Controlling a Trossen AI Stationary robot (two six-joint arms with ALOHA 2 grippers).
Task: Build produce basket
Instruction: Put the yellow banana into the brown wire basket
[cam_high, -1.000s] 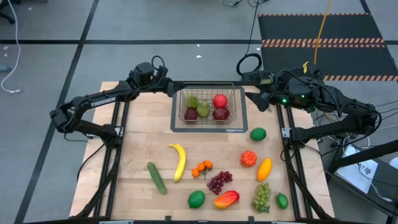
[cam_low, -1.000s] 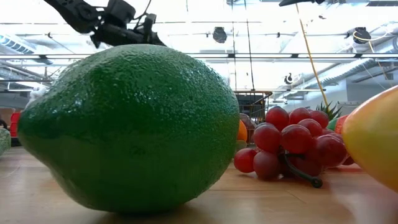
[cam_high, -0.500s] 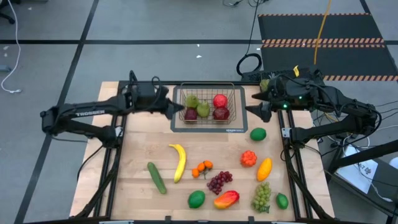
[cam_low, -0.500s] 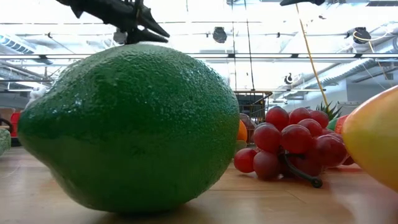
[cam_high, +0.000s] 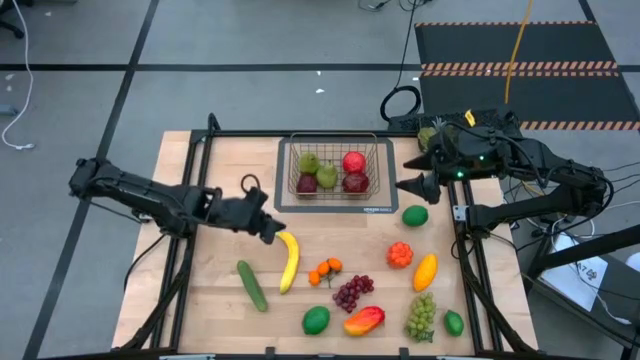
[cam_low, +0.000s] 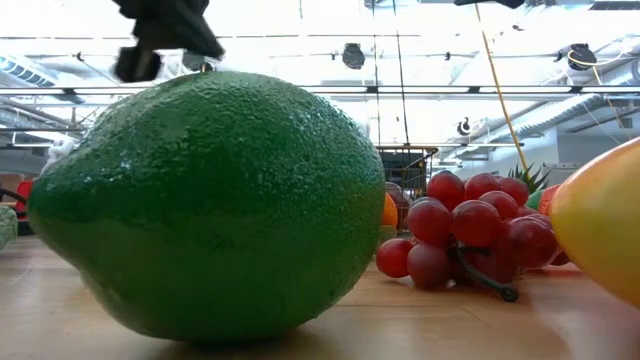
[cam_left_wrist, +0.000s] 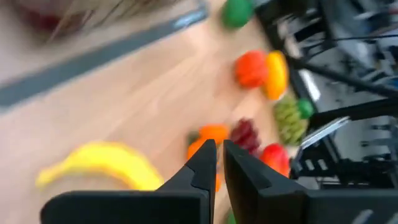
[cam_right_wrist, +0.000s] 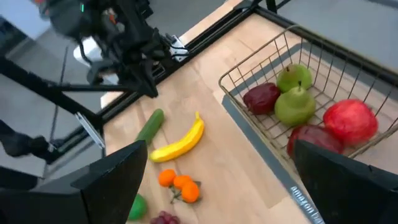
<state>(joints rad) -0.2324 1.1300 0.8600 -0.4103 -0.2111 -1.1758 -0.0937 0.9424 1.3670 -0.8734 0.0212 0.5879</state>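
Progress: five fruits loaded, about a dozen left on table | basket (cam_high: 334, 170): dark wire mesh, at table's far middle | left gripper (cam_high: 272, 230): nearly shut, empty, above banana (cam_high: 289, 258) | right gripper (cam_high: 413, 173): wide open, empty, beside basket

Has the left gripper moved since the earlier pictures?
Yes. In the high view the left gripper has left the basket's left rim and now sits nearer the banana.

The left gripper (cam_high: 275, 231) swings away from the basket (cam_high: 335, 168) to just above the banana (cam_high: 288, 259); its jaws close.
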